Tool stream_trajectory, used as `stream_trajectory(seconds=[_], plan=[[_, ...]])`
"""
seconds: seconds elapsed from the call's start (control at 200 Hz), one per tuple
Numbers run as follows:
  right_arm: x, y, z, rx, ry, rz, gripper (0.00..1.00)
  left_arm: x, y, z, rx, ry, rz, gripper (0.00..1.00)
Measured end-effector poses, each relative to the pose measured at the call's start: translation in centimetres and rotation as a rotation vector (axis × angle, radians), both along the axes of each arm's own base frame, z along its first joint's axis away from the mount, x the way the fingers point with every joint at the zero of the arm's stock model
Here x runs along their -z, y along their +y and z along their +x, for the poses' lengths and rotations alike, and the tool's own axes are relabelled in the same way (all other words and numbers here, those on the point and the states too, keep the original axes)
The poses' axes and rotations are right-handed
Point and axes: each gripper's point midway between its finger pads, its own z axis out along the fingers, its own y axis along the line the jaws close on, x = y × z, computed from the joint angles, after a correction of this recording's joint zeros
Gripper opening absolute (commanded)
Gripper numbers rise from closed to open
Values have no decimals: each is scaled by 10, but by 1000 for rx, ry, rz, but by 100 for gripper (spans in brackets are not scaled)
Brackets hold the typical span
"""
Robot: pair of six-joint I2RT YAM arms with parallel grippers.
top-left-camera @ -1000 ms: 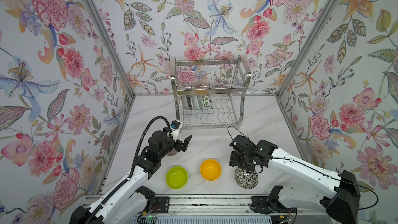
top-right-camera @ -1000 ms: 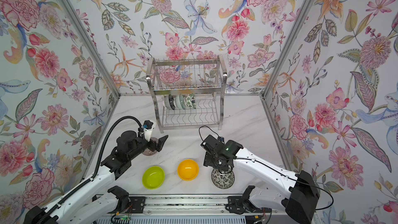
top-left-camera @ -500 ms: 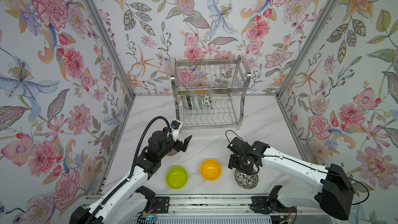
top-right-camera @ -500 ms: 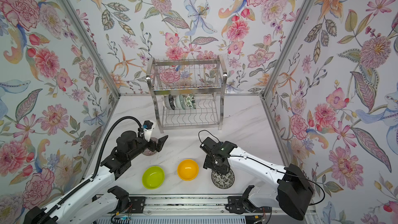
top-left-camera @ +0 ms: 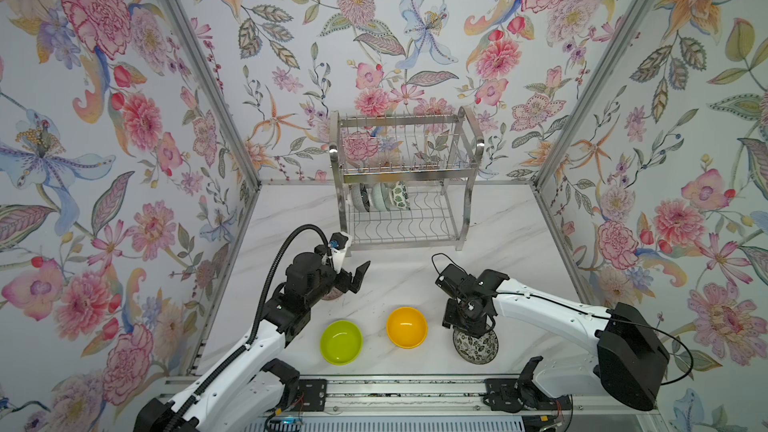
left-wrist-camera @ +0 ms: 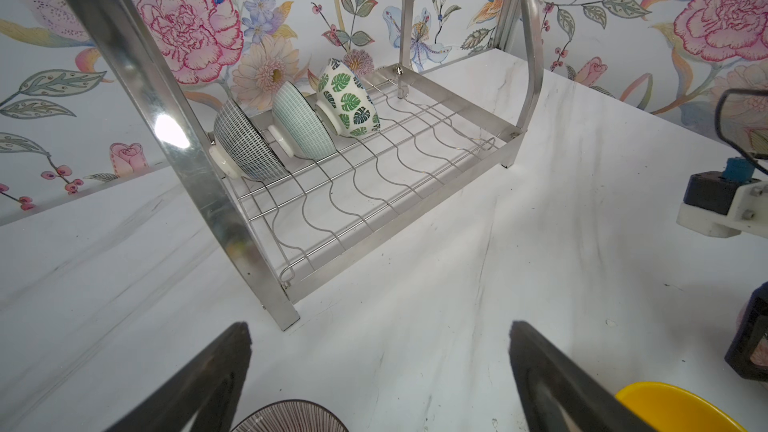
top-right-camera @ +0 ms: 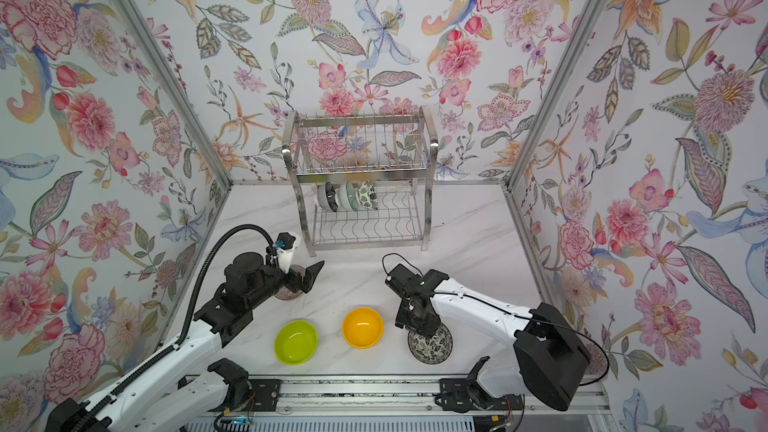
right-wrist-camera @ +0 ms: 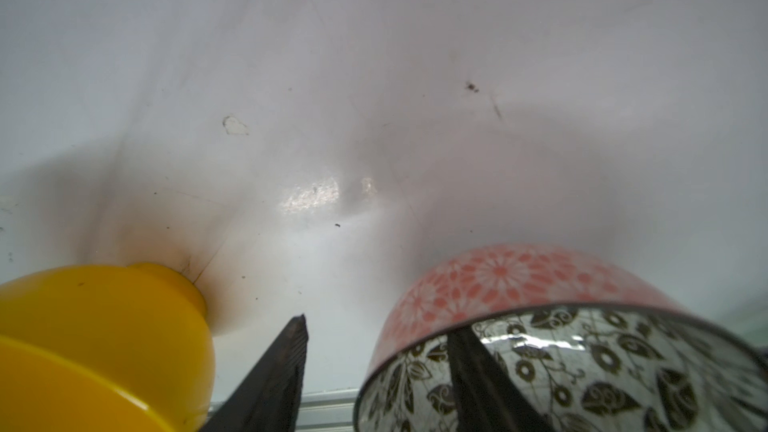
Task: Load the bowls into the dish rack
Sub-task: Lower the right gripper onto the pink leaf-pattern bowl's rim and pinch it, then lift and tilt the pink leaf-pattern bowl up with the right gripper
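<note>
The dish rack stands at the back. On its lower tier, on edge, rest a dark navy bowl, a pale mint bowl and a leaf-print bowl. Along the front sit a lime bowl, an orange-yellow bowl and a black-and-white floral bowl. My right gripper straddles the floral bowl's rim, one finger inside, the other outside and apart from the wall. My left gripper hangs open over a ribbed bowl.
Flowered walls with metal corner posts close in the white marble table on three sides. A metal rail runs along the front edge. The orange-yellow bowl lies close beside my right gripper's outer finger.
My right gripper has come down toward the front onto the floral bowl's rim and its jaws have narrowed. The left arm has not moved.
</note>
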Motion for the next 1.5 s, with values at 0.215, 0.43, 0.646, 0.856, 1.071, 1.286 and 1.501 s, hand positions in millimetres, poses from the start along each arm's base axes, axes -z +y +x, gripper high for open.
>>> stream_trajectory(seconds=[0.215,0.43,0.646,0.856,1.071,1.286,1.501], plan=[[7,4,6,-56,4,-65,34,0,0,0,1,-1,1,99],[4,22,19,-173,-29,-123,22,0,0,0,1,-1,2,99],[0,29,31,-284,-70,-203,10,0,0,0,1,-1,2,99],[1,29,40,-386,-97,-289,10,0,0,0,1,-1,2,99],[0,26,49,-456,-129,-357,23,0,0,0,1,-1,2,99],[-4,26,54,-472,-157,-381,24,0,0,0,1,-1,2,99],[-6,31,54,-488,-172,-393,22,0,0,0,1,-1,2,99]])
